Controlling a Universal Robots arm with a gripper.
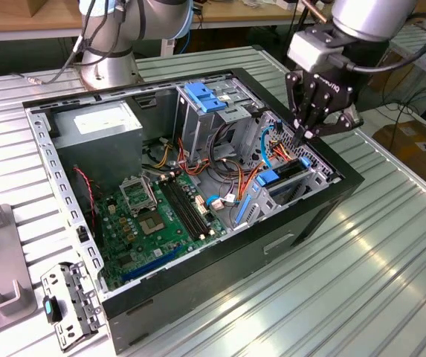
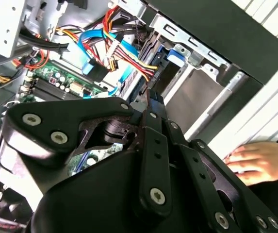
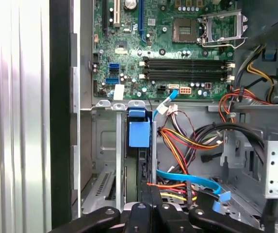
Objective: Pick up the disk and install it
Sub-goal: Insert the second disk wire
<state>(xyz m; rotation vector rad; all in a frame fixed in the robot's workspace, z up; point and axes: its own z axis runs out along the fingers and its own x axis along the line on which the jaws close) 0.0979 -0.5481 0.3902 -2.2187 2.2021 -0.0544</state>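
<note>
The disk [image 1: 285,175], a dark drive in a bright blue carrier, stands on edge inside the metal drive cage at the corner of the open computer case [image 1: 309,216] on the exterior view's right. In the first wrist view its blue carrier tab [image 3: 139,132] shows at the cage's mouth, and in the second wrist view the disk [image 2: 173,57] sits between the metal rails. My gripper [image 1: 306,135] hangs just above the disk's rear end, its fingers drawn together with nothing between them. Both wrist views show the fingers [image 2: 154,104] and fingers [image 3: 151,206] pressed side by side.
A green motherboard [image 1: 160,216] fills the case floor. A tall cage with a blue latch [image 1: 207,97] and bundles of coloured cables [image 1: 239,175] stand beside the disk. A person's hand [image 2: 260,162] rests on the ribbed table by the case. A metal bracket [image 1: 68,305] lies outside it.
</note>
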